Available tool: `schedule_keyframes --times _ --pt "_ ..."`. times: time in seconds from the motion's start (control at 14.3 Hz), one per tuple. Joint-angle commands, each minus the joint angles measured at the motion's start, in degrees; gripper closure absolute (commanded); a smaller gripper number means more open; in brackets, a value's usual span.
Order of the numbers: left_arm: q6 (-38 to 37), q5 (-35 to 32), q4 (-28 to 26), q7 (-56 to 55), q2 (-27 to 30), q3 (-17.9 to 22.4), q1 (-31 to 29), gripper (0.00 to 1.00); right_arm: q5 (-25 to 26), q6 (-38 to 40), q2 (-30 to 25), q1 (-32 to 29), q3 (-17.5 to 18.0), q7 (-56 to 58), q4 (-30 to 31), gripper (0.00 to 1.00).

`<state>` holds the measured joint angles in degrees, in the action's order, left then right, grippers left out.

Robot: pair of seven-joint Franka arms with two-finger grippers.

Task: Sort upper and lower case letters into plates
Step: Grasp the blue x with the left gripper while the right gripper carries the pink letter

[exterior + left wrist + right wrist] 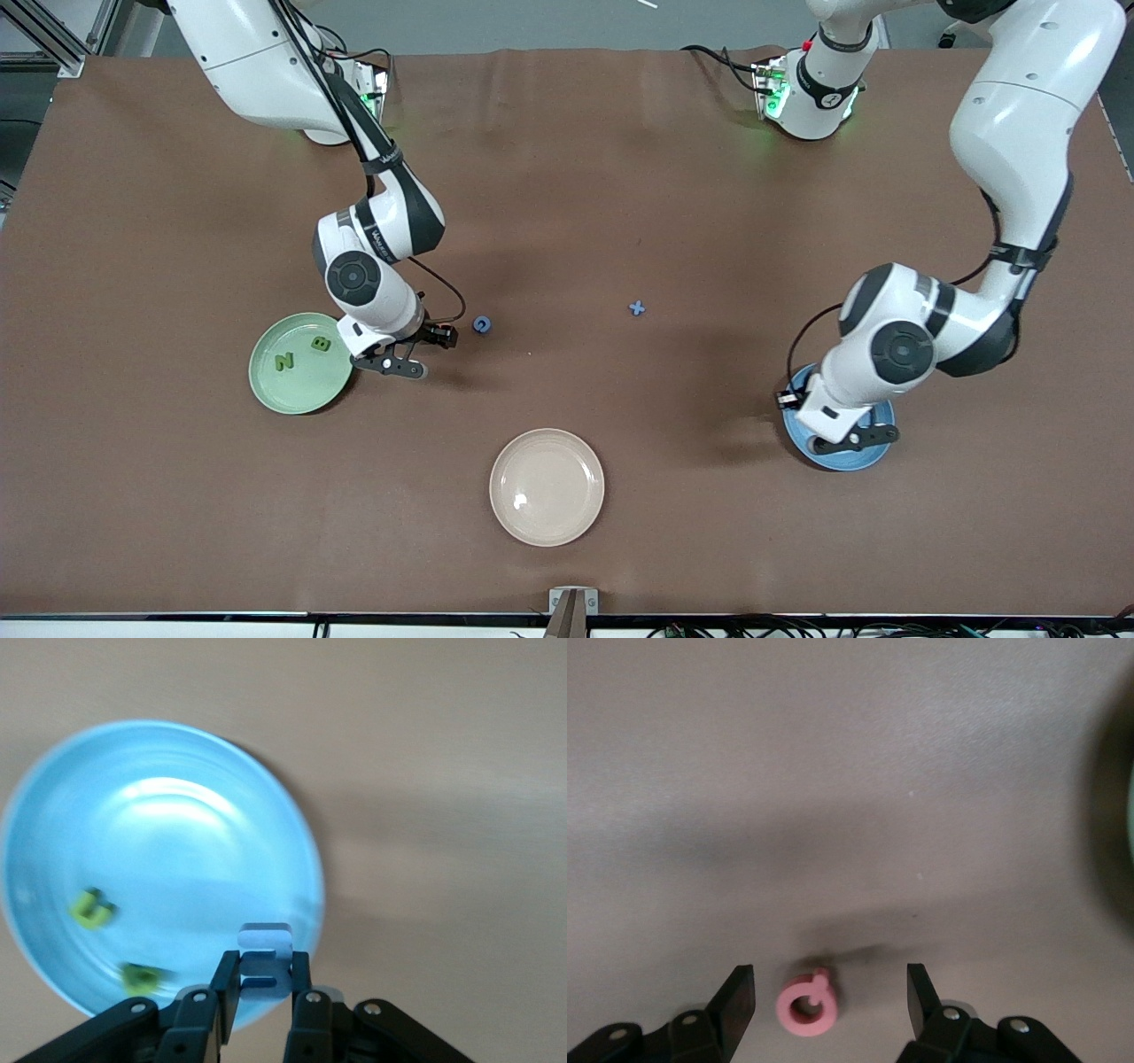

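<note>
Letters were split: 2 green ones (pixel 301 352) lay in the mint plate (pixel 266 385). Right gripper (pixel 830 992), jaws apart, straddled a pink letter (pixel 806 1005) on the table. Left gripper (pixel 262 990) pinched a blue letter (pixel 265 961) over the blue plate (pixel 53 859).

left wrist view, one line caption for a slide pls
Left gripper holding a blue letter above the blue plate.

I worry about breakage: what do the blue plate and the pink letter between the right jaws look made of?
The blue plate looks like glazed ceramic or hard glossy plastic: a bright glare streaks its bowl. The pink letter looks like matte foam or soft plastic: chunky, no shine. Neither look settles it.
</note>
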<state>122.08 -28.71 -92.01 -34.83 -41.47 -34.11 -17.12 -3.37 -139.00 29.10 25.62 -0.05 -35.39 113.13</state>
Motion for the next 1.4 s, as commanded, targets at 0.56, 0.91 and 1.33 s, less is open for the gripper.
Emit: schedule_keyframes --times 0.56,0.91,1.33 --pt "-3.3 -2.0 -4.1 0.5 1.4 -4.4 -2.4 0.0 -0.4 -6.4 0.0 2.7 -0.7 -4.7 4.9 0.28" --pt "-3.3 -2.0 -8.3 -13.7 1.1 -11.1 0.4 0.0 -0.4 -6.5 0.1 3.0 -0.7 -4.7 5.1 0.36" --pt "-0.6 -2.2 -11.5 -31.7 0.5 -11.0 10.7 0.0 -0.2 -6.5 0.7 3.8 -0.7 -4.7 5.1 0.76"
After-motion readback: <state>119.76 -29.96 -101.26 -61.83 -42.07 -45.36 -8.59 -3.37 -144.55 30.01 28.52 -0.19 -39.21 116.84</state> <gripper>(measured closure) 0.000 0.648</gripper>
